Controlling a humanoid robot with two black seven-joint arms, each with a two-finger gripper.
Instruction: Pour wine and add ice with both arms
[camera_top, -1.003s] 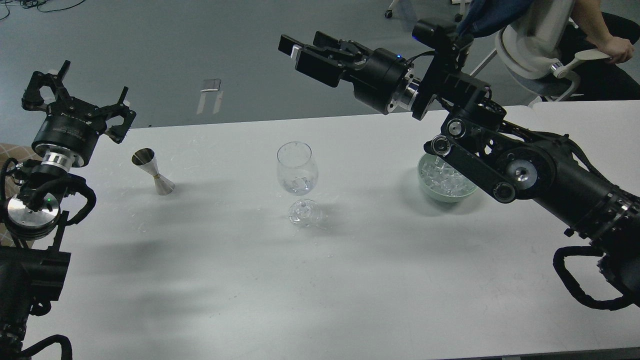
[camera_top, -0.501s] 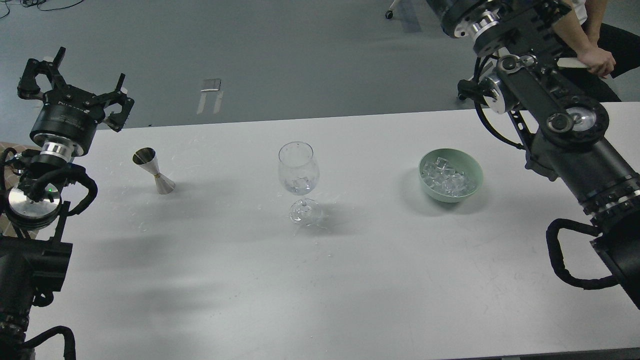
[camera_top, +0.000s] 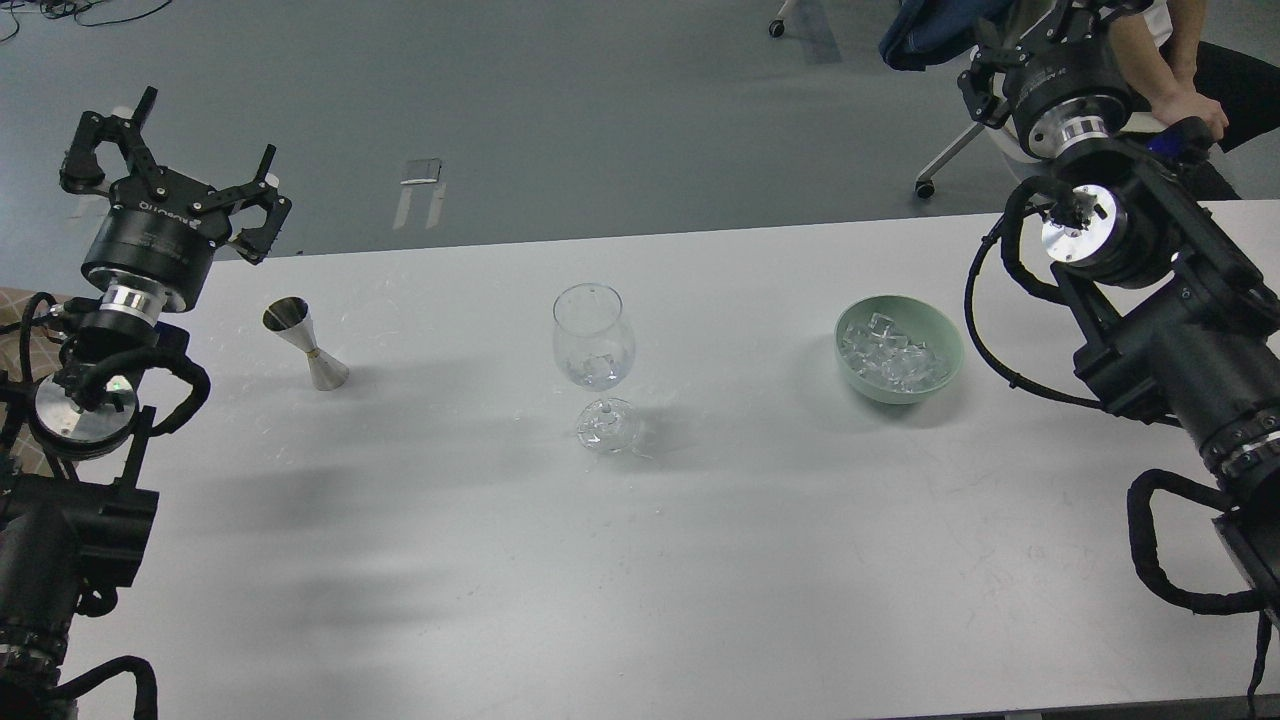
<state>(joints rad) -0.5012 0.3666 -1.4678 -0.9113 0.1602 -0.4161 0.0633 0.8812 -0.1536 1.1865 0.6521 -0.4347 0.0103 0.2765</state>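
A clear stemmed wine glass (camera_top: 593, 340) stands mid-table, with clear ice and a little colourless wine (camera_top: 596, 374) at the bottom of its bowl. A pale green bowl (camera_top: 946, 340) to its right holds a heap of clear ice cubes (camera_top: 893, 362). A steel jigger (camera_top: 306, 342) stands to the left. My left gripper (camera_top: 180, 160) is open and empty, raised above the table's far left edge, behind the jigger. My right gripper (camera_top: 1045, 35) is raised at the top right, behind the bowl. Its fingertips run off the view's top edge.
The white table (camera_top: 640, 560) spans the view, its far edge running behind the glass. A seated person (camera_top: 1190, 95) and an office chair are behind the right arm. A small grey thing (camera_top: 420, 172) lies on the floor beyond the table.
My right arm has swung from above the table's middle, up and back to the far right, uncovering the bowl. My left gripper has shifted slightly and stays open.
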